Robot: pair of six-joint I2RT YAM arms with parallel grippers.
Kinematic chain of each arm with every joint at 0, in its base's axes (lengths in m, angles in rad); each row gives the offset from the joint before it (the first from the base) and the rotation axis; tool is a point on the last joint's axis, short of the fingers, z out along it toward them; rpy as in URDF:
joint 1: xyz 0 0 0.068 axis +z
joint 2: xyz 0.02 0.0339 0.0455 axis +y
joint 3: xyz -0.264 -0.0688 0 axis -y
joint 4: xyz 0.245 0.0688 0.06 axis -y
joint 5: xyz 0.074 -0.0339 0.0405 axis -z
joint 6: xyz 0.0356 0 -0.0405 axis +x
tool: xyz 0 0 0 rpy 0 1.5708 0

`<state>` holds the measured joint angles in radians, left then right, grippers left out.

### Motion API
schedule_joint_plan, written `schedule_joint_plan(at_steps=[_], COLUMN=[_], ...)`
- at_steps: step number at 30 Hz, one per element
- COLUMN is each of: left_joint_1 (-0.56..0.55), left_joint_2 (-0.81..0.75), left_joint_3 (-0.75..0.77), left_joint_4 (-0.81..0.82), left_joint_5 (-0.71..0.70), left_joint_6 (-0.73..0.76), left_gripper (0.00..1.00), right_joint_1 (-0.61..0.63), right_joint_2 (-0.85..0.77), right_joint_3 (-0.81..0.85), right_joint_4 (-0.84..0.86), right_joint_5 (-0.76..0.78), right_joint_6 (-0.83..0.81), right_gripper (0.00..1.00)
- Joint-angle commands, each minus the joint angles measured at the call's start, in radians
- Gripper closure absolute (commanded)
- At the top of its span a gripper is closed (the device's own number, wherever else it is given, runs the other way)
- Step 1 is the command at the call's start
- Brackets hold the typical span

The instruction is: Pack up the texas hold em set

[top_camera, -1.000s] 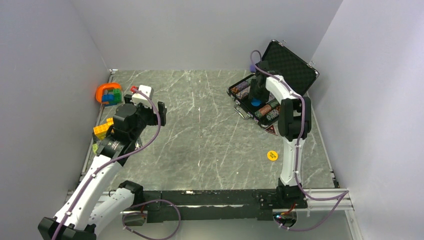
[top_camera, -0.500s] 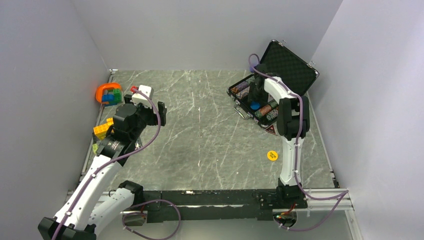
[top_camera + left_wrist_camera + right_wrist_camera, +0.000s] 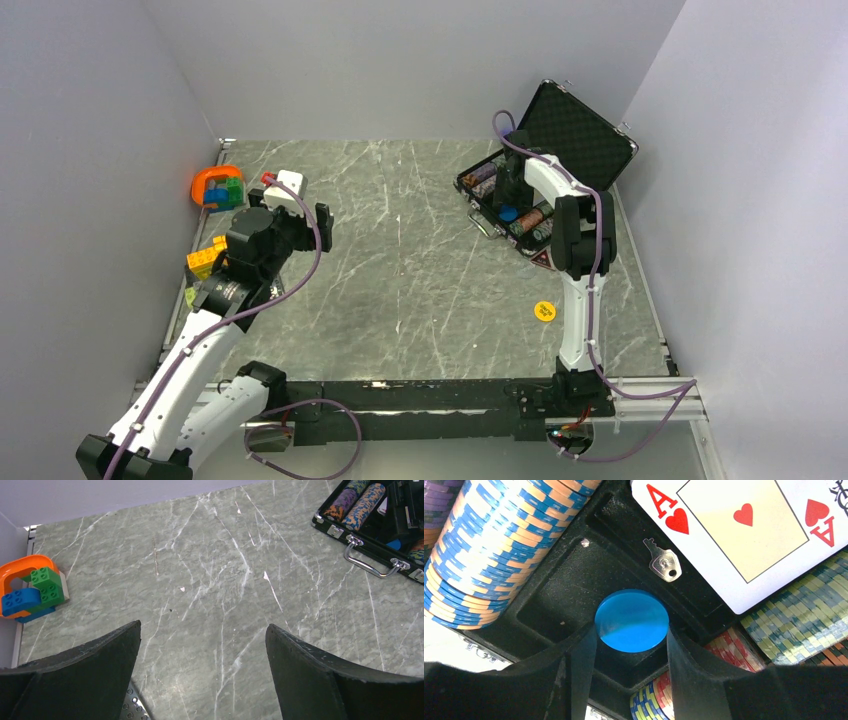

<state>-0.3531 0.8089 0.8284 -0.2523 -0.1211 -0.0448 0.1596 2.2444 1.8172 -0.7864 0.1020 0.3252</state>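
The black briefcase (image 3: 470, 190) lies open at the back right, lid (image 3: 580, 130) up. My right gripper (image 3: 631, 635) reaches down into it and is shut on the blue disc (image 3: 631, 621), both fingertips against its edge, low over a black foam recess. The disc also shows in the top view (image 3: 508, 213). Around it lie chip stacks (image 3: 489, 545), an ace-of-hearts card (image 3: 744, 530) and a small key (image 3: 664, 562). The yellow disc (image 3: 544, 311) lies on the table in front of the case. My left gripper (image 3: 202, 630) is open and empty, above the table's left side.
The orange ring with toy blocks (image 3: 218, 187) sits at the back left, also in the left wrist view (image 3: 30, 582). Yellow blocks (image 3: 205, 257) lie by the left edge. The case's silver handle (image 3: 372, 565) faces the table's middle. Walls close three sides.
My right gripper has shifted slightly within the case with the blue disc, going lower into it. The left arm has not moved.
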Motion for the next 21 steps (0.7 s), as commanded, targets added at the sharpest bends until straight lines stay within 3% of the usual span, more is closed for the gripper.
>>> schedule_joint_plan(at_steps=[1,11,21], left_joint_1=[-0.004,-0.004,-0.004], left_joint_2=[-0.011,-0.013,-0.016], left_joint_3=[-0.001,-0.001,-0.001], left_joint_4=[0.021,0.021,0.019], left_joint_5=[-0.002,0.001,0.0], left_joint_6=[0.0,-0.001,0.0], left_gripper=[0.02,0.02,0.02], right_joint_1=[0.0,0.0,0.0], right_joint_2=[-0.006,-0.018,-0.014], right_joint_3=[-0.005,-0.017,0.016], right_joint_4=[-0.024,-0.032,-0.043], right_joint_5=[0.055,0.073,0.062], right_joint_6=[0.006,0.0,-0.002], right_gripper=[0.62,0.58,0.4])
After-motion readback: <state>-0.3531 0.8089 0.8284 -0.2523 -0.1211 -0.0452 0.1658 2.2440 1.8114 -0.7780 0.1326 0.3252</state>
